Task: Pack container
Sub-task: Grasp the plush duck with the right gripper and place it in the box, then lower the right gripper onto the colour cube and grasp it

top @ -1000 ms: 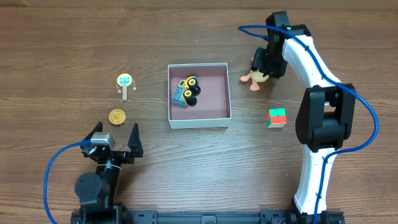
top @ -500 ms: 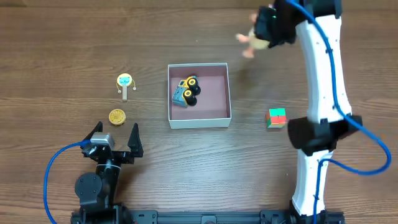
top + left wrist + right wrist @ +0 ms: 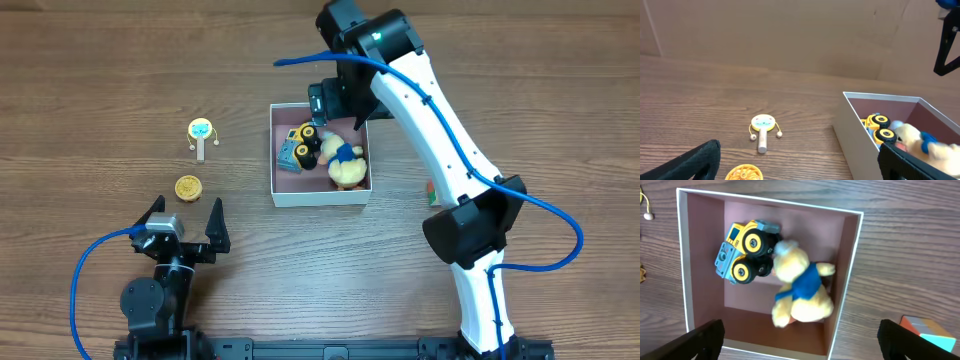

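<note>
Near the middle of the bench [image 3: 90,60], from overhead, the container [image 3: 272,165] sits with a yellow toy truck [image 3: 303,147] against its left wall and a plush toy [image 3: 346,167] with a blue scarf lying beside the truck, toward the right wall. The right arm [image 3: 420,95] reaches over the container's far-right corner, and its wrist hides whatever is beneath it. A coloured cube [image 3: 430,188] right of the container shows only as a sliver behind that arm. Toward the left edge lie a small rattle drum [image 3: 202,133] and a yellow disc [image 3: 187,186]. The left hand [image 3: 187,210] waits by the near edge with its fingers spread and nothing between them. In the left wrist view both finger tips are cropped at the lower corners, the disc is cut by the bottom edge, and the plush is a blur. In the right wrist view the right hand [image 3: 800,341] is over the container, its fingers far apart at the lower corners and gripping nothing. The cube is clipped at the lower right, and only a bead of the rattle shows at the top left.
</note>
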Robot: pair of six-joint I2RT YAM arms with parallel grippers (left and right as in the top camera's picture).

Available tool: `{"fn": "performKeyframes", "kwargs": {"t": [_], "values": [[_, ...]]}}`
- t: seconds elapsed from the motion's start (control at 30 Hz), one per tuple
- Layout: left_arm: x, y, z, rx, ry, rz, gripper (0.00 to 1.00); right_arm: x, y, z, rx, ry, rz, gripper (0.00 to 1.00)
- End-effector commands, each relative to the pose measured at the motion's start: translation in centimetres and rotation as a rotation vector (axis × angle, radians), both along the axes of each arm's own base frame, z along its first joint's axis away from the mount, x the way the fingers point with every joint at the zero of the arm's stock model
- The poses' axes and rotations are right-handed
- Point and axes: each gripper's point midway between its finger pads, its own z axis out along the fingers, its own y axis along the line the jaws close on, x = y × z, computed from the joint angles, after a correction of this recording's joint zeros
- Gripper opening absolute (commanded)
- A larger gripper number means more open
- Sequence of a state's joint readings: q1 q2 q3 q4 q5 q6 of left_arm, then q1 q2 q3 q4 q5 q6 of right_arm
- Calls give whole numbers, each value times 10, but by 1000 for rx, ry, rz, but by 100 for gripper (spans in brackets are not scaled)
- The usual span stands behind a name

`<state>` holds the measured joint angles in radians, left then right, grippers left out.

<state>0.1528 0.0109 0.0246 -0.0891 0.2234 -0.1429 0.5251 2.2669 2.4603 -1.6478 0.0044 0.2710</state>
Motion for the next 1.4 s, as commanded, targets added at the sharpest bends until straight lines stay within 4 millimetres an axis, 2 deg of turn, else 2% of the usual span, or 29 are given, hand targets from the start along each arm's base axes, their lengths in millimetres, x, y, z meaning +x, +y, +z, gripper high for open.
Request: {"fn": "performKeyframes", "kwargs": {"t": [0.0,0.03,0.13,0.2,0.27,0.3,0.37,0.43,0.47,0.5,0.53,0.57,0.63,0.7,0.73,0.8,0.87,0.97,1.07,1.23,1.37], "values": [[0,2,-1,9,-3,9,100,4,-5,3,2,-13,18,100],[0,2,-1,9,-3,9,100,7,-10,6,0,-22,7,100],[0,2,-1,9,-3,9,100,22,-48,35,-17,-90,-111,100],[0,2,-1,9,-3,9,100,21,-80,79,73,-158,-216,100],[0,2,-1,9,-3,9,100,4,-94,115,170,-196,-209,100],[0,2,-1,9,-3,9,100,-14,-104,130,188,-211,-205,100],[0,2,-1,9,-3,9,100,-47,-119,133,169,-194,-211,100],[0,2,-1,9,-3,9,100,-99,-132,101,113,-71,-176,100],[0,2,-1,9,-3,9,100,-127,-144,66,48,39,-183,100],[0,2,-1,9,-3,9,100,-138,-152,46,-3,90,-189,100],[0,2,-1,9,-3,9,100,-147,-165,18,-89,150,-198,100],[0,2,-1,9,-3,9,100,-149,-168,3,-113,175,-197,100],[0,2,-1,9,-3,9,100,-137,-169,-12,-124,145,-199,100],[0,2,-1,9,-3,9,100,-114,-180,-12,-187,39,-209,100],[0,2,-1,9,-3,9,100,-110,-181,-11,-197,22,-194,100],[0,2,-1,9,-3,9,100,-110,-182,-14,-192,28,-165,100],[0,2,-1,9,-3,9,100,-108,-187,-26,-185,36,-162,100],[0,2,-1,9,-3,9,100,-104,-181,-39,-89,71,-102,100],[0,2,-1,9,-3,9,100,-98,-190,-61,-88,143,-143,100],[0,2,-1,9,-3,9,100,-91,-190,-104,-112,251,-140,100],[0,2,-1,9,-3,9,100,-84,-190,-116,-112,252,-143,100]]}}
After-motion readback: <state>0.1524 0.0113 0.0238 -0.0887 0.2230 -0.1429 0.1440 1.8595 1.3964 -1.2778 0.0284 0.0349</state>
